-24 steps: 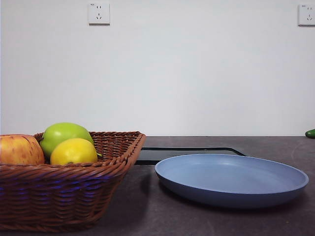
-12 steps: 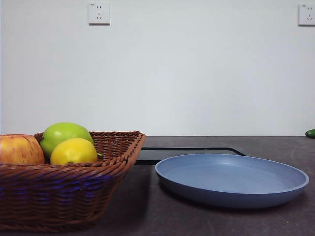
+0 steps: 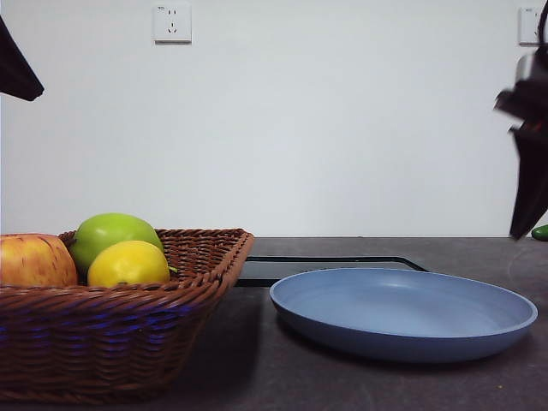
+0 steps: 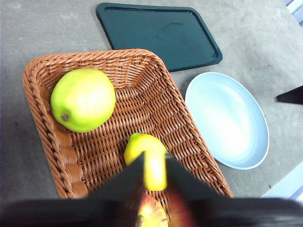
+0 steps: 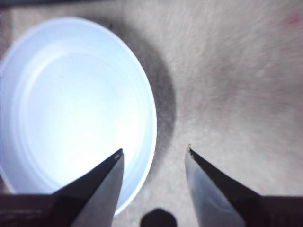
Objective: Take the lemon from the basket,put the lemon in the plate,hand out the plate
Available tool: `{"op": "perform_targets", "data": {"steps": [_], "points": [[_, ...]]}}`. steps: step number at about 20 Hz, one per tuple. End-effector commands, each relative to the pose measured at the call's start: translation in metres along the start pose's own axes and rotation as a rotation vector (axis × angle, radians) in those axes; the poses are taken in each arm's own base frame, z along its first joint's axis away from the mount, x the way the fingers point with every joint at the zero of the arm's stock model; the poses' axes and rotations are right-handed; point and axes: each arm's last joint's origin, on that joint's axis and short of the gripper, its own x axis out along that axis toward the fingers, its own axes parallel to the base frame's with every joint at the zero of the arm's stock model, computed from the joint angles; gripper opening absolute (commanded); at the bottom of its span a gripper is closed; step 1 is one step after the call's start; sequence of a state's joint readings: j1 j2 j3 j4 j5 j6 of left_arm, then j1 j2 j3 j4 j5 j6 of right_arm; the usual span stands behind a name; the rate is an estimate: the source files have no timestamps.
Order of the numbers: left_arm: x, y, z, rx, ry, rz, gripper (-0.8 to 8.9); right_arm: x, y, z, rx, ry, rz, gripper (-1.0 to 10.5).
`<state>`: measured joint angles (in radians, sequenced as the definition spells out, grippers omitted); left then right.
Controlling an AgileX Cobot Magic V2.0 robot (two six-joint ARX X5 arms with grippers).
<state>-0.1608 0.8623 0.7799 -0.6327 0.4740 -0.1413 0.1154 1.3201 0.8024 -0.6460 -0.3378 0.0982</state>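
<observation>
The yellow lemon (image 3: 128, 264) lies in the brown wicker basket (image 3: 171, 295) at the front left. In the left wrist view, the lemon (image 4: 139, 144) lies below my left gripper (image 4: 155, 158), which is high above the basket (image 4: 142, 61); its jaws stand a narrow gap apart and are empty. In the front view it is only a black tip (image 3: 17, 73) at the top left. The light-blue plate (image 3: 402, 312) is empty. My right gripper (image 5: 154, 151) is open and empty above the plate's (image 5: 71, 104) rim; it hangs at the right edge (image 3: 522, 218).
A green apple (image 3: 111, 233) and a red-yellow apple (image 3: 34, 261) share the basket with the lemon. A flat black tray (image 3: 325, 267) lies behind the plate. A small green thing (image 3: 539, 232) sits at the far right edge.
Both arms have come into the front view: a black tip at the top left and the right arm, blurred by motion, at the right edge. The fruits, basket and plate have not moved.
</observation>
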Motion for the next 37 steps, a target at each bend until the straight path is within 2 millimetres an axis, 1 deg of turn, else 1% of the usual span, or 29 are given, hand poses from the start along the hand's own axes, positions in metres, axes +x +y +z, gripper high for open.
{"op": "perform_targets", "data": {"steps": [1,2,4,9,11,15,16,18,21,22,23,24,27,29,31,33,35,37], "points": [[-0.001,-0.002,0.005,0.022,-0.015,-0.007,2.08,0.014,0.002,0.007,0.000,0.021,0.008,2.4],[-0.001,-0.002,0.005,0.022,-0.015,-0.007,2.23,0.021,0.002,0.009,0.005,0.028,0.010,2.3],[-0.001,-0.002,0.005,0.015,-0.015,-0.007,2.23,0.035,0.002,0.012,0.009,0.033,0.011,2.3],[-0.001,-0.002,0.004,0.013,-0.013,-0.007,2.23,0.052,-0.003,0.014,0.033,0.067,0.007,2.2],[-0.001,-0.002,0.004,0.011,-0.009,-0.006,2.23,0.057,-0.004,0.013,0.041,0.084,0.004,1.6],[-0.001,-0.002,0.004,0.011,-0.009,-0.006,2.23,0.058,-0.005,0.014,0.046,0.080,0.004,0.2],[-0.001,-0.002,0.004,0.011,-0.009,-0.006,2.23,0.058,-0.005,0.014,0.047,0.080,0.004,0.0],[-0.001,-0.002,0.004,0.010,-0.009,-0.006,2.23,0.056,-0.005,0.014,0.052,0.077,0.004,0.0],[-0.001,-0.003,0.004,-0.035,-0.004,-0.013,2.24,0.044,-0.003,0.013,0.066,0.058,0.004,0.0],[0.000,-0.005,0.003,-0.034,0.002,-0.026,2.58,0.037,-0.001,0.013,0.065,0.053,0.005,0.0],[0.001,-0.008,0.003,-0.038,0.009,-0.049,3.18,0.030,0.000,0.012,0.068,0.047,0.004,0.0],[0.002,-0.011,0.003,-0.028,0.012,-0.077,3.58,0.023,0.000,0.011,0.070,0.039,0.002,0.0],[0.003,-0.022,0.007,-0.022,0.015,-0.094,3.65,-0.001,0.006,0.006,0.062,-0.003,0.005,0.0],[0.007,-0.030,0.014,-0.020,0.032,-0.054,3.65,-0.015,0.010,0.002,0.052,-0.040,0.010,0.0],[0.015,-0.038,0.023,-0.002,0.077,0.003,3.65,-0.025,0.013,0.000,0.043,-0.071,0.013,0.0],[0.028,-0.047,0.032,0.020,0.151,0.097,3.65,-0.031,0.014,-0.002,0.036,-0.092,0.014,0.0],[0.045,-0.055,0.037,0.044,0.248,0.155,3.65,-0.034,0.015,-0.003,0.036,-0.097,0.014,0.0],[0.064,-0.062,0.040,0.060,0.325,0.163,3.65,-0.034,0.015,-0.004,0.038,-0.088,0.013,0.0]]}}
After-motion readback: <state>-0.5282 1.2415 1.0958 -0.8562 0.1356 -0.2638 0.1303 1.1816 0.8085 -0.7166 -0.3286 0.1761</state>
